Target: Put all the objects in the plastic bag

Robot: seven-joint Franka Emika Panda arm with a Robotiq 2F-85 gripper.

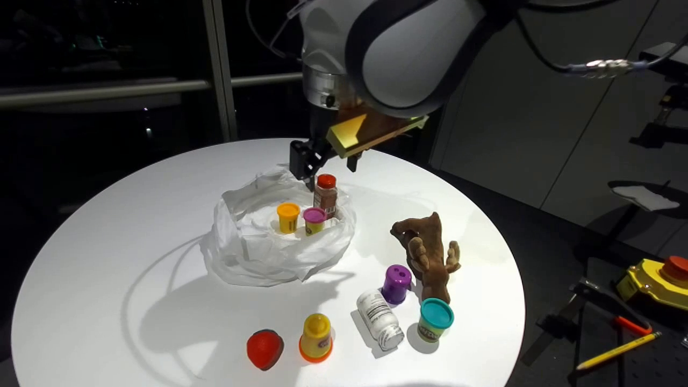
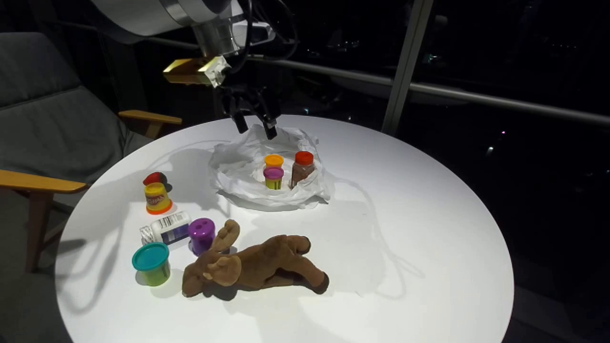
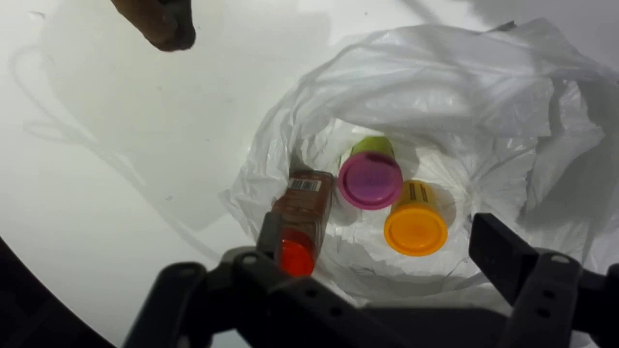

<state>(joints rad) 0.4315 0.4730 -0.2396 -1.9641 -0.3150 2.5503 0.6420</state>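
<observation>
THREE IN, SIX TO GO

A robot's gripper [image 3: 377, 234], fingers [image 3: 500, 258] spread wide with nothing between them, hung above a crumpled plastic bag [image 1: 258, 266] on a round white table [image 1: 107, 258]. An orange-lidded tub [image 1: 288, 219], a pink-lidded tub [image 1: 315, 220] and a red-capped bottle [image 1: 325, 199] stood inside the bag. Outside it, in both exterior views, sat a teal-lidded tub [image 2: 152, 263], a yellow tub [image 1: 316, 337] upended on its orange lid, a purple pot [image 2: 202, 234], a white bottle [image 1: 379, 320] on its side, a red toy [image 1: 263, 348] and a sprawled stuffed moose [image 2: 271, 262].

The moose looked soft and light, likely best taken around its body, though its legs might snag the bag. The white bottle seemed smooth, stiff and apt to roll, calling for a grip across its middle. The tubs and the pot appeared firm and sturdy, suited to a squeeze on their sides from above. The red toy, small and rounded, might slip unless held at its widest part. The bag itself looked thin and limp, easily dragged.

The count stood at four tubs, two in and two out; two bottles, one in and one out; and one pot, one red toy, one moose and one bag.
</observation>
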